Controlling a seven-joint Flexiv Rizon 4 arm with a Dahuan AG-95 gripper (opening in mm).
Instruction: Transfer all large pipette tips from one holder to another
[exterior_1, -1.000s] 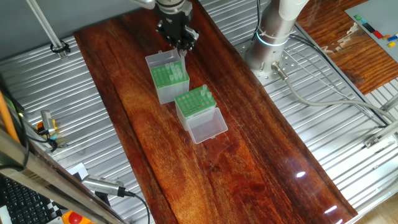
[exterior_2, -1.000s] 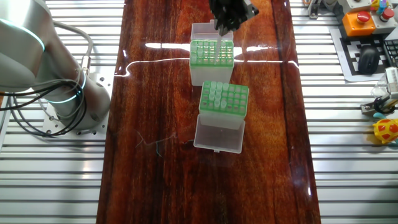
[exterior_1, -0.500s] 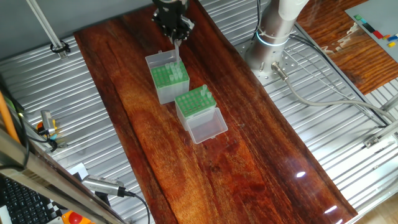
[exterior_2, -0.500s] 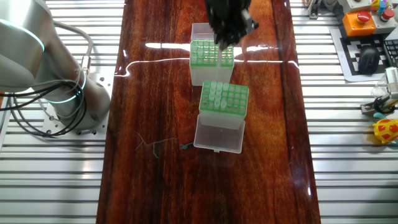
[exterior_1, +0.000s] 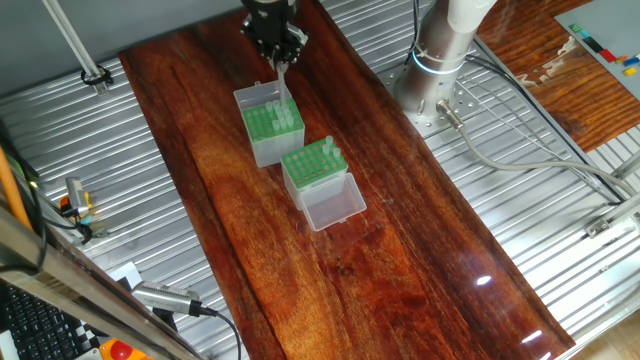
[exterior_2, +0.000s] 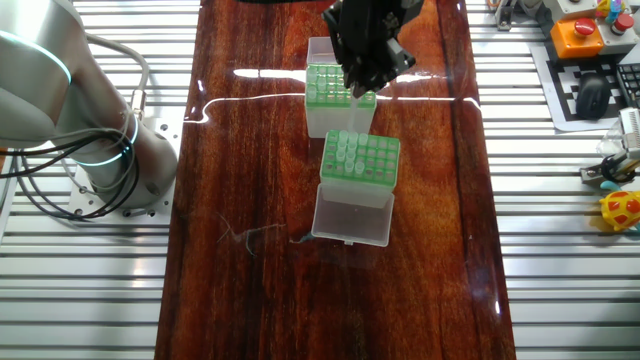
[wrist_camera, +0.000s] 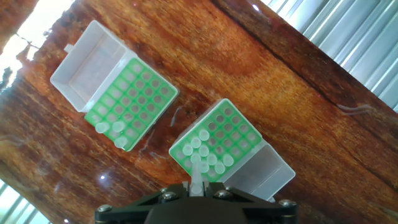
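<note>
Pale tip (wrist_camera: 196, 184) in claw (wrist_camera: 194, 194), fingertips cropped

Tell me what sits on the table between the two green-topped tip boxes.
Nothing. In the hand view, only a bare strip of the wooden table separates the two boxes.

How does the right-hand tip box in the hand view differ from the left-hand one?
Both boxes have frosted, whitish walls and lids. The right-hand box holds many pipette tips; the left-hand box shows only three. Both have green grid tops and open lids.
</note>
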